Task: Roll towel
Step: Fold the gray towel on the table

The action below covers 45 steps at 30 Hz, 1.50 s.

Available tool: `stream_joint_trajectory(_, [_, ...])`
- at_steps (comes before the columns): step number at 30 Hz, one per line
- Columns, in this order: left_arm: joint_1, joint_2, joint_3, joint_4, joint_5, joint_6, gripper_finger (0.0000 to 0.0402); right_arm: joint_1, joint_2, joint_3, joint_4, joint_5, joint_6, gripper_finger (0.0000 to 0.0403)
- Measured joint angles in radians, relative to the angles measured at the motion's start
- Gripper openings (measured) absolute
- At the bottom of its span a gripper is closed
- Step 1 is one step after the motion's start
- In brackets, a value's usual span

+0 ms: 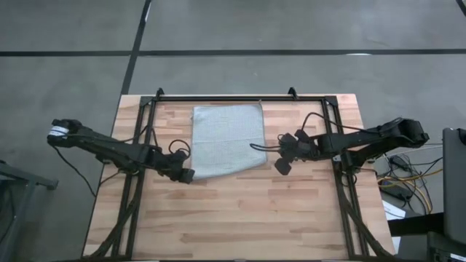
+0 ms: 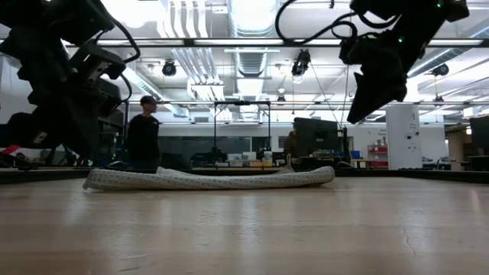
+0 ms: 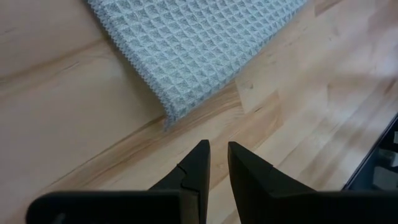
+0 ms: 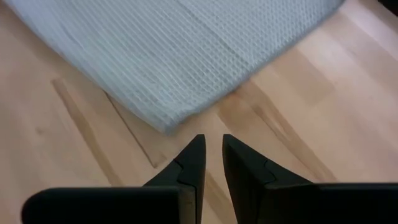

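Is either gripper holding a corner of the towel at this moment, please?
No: the towel lies flat on the table, and the wrist views show the left gripper and the right gripper each just short of a corner, nearly closed on nothing.

2 black jointed arms trail black cables; each pincer has 2 tapered matte-black fingers (image 3: 196, 168).

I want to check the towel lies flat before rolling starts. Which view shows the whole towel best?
The high view: the towel shows whole, spread flat on the table between both arms. The low view shows it only edge-on as a thin strip; each wrist view shows just one corner and its weave.
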Motion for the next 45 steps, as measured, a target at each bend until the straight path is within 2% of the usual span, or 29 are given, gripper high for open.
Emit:
stream_joint_trajectory(11, [0.0,0.0,0.0,0.0,0.002,-0.035,0.006,0.0,0.0,-0.016,0.124,0.008,0.011,0.0053])
stream_joint_trajectory(14, [0.0,0.0,0.0,0.001,0.071,-0.092,0.006,-0.002,0.0,-0.016,0.134,0.009,0.015,0.0057])
stream_joint_trajectory(17, [-0.002,0.0,0.0,0.002,0.128,-0.105,0.006,-0.003,0.0,-0.016,0.133,0.008,0.04,0.007])
stream_joint_trajectory(33, [-0.003,0.111,0.0,0.061,0.154,-0.103,0.006,-0.002,0.0,-0.019,0.131,-0.025,0.077,0.0162])
stream_joint_trajectory(39, [-0.003,0.103,0.0,0.103,0.085,0.03,0.006,-0.002,0.0,-0.019,0.13,-0.025,0.074,0.0168])
stream_joint_trajectory(45, [-0.004,0.103,0.0,0.105,0.093,0.133,0.006,-0.002,0.0,-0.021,0.124,-0.025,0.055,0.0169])
